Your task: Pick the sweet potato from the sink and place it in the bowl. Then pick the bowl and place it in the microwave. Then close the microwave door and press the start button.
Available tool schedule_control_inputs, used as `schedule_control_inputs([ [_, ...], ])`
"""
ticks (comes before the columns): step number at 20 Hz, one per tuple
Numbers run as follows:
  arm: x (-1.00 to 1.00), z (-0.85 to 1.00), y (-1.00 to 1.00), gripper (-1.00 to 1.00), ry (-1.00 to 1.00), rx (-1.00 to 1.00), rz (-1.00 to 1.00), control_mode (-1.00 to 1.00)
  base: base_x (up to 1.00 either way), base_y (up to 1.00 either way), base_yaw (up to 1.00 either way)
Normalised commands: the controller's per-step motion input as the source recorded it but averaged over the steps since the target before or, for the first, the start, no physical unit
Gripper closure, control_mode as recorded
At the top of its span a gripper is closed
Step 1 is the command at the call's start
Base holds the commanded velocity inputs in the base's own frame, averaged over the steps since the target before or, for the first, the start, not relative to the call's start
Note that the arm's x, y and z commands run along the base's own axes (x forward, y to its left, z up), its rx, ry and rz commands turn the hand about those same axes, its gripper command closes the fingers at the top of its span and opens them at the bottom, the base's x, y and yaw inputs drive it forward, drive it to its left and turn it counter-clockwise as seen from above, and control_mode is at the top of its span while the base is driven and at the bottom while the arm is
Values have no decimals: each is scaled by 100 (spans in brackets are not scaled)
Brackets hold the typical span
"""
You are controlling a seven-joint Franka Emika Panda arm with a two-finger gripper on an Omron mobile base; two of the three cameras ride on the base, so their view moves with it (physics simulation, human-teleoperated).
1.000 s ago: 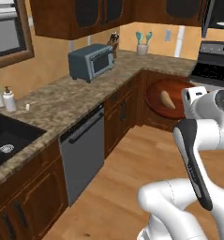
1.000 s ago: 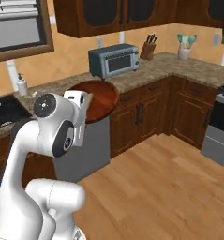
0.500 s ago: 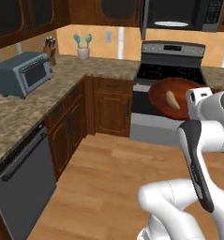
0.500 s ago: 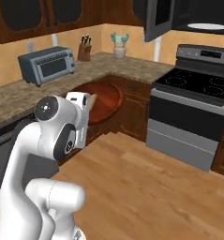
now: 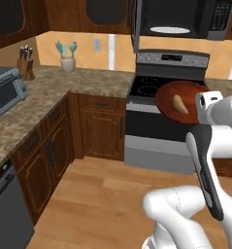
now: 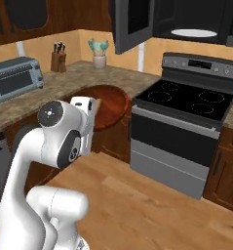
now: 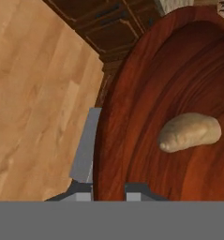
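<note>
My gripper [image 7: 108, 190] is shut on the rim of the reddish-brown bowl [image 7: 179, 84], one finger [image 7: 86, 145] outside the wall and the other inside. The sweet potato [image 7: 190, 132] lies in the bowl. In the left base view the bowl [image 5: 172, 95] with the sweet potato [image 5: 179, 104] hangs in front of the stove, beside my white wrist. The bowl [image 6: 112, 103] also shows past my hand. Up above, the black microwave [image 5: 185, 17] stands with its door [image 5: 136, 24] swung open and its white plate [image 5: 170, 30] showing. The sink is out of view.
A black-topped steel stove [image 6: 186, 105] stands under the microwave [image 6: 196, 19]. Its open door [image 6: 130, 24] juts out at upper left. A toaster oven [image 6: 15, 78], knife block [image 5: 25, 65] and utensil cup [image 5: 67, 59] sit on the stone counter. Below me lies wooden floor [image 5: 98, 194].
The whole picture has swung from the toaster-oven counter round to the stove and microwave, so the base has moved. The bowl with the sweet potato stays in my grip.
</note>
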Motion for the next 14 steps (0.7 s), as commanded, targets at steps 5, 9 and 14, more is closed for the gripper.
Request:
schedule_control_inputs([
  [5,0,0,0,100,0,0,0,100,100,-52,-7],
  [9,0,0,0,100,0,0,0,100,100,-62,-8],
  [14,0,0,0,100,0,0,0,100,100,-25,-8],
])
